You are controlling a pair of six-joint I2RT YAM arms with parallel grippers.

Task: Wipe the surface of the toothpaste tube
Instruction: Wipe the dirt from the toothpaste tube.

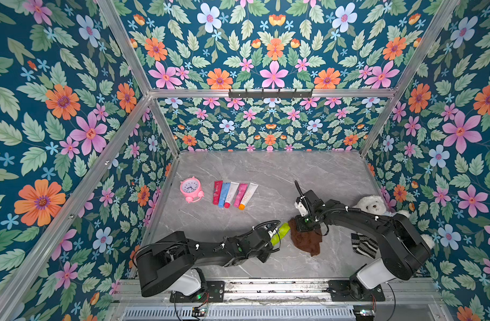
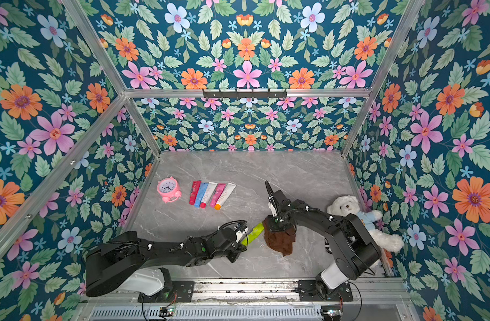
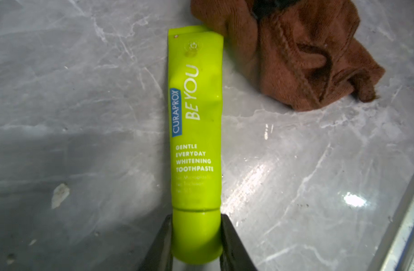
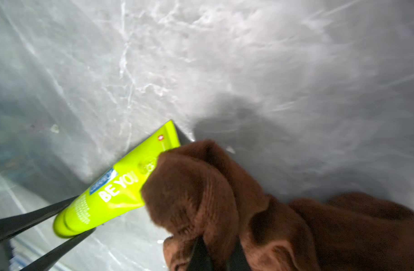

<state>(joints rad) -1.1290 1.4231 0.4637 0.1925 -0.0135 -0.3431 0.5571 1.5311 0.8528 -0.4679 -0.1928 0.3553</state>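
Grey marble counter [image 1: 266,172] | toothpaste tube [image 3: 196,140] at front centre, cap end clamped in left fingers [image 3: 233,246] | right fingers [image 4: 199,258] pinch brown cloth [image 4: 196,187] against crimped end | best: sweep capward, light pressure, firm left hold.

A robot lab test cell: an aluminium frame [image 1: 349,93] holds floral wallpaper panels [image 1: 274,50] around a marble-look worktop [image 1: 293,172], with two robot arms [image 1: 204,250] bolted to a rail [image 1: 280,287].

Lettering on the green tube [image 3: 195,140]
"CURAPROX" on a blue label [image 3: 176,112], "BE YOU" beside it, "GENTLE EVERYDAY WHITENING TOOTHPASTE" nearer the cap [image 3: 196,234]; the smaller print is too faint to read.
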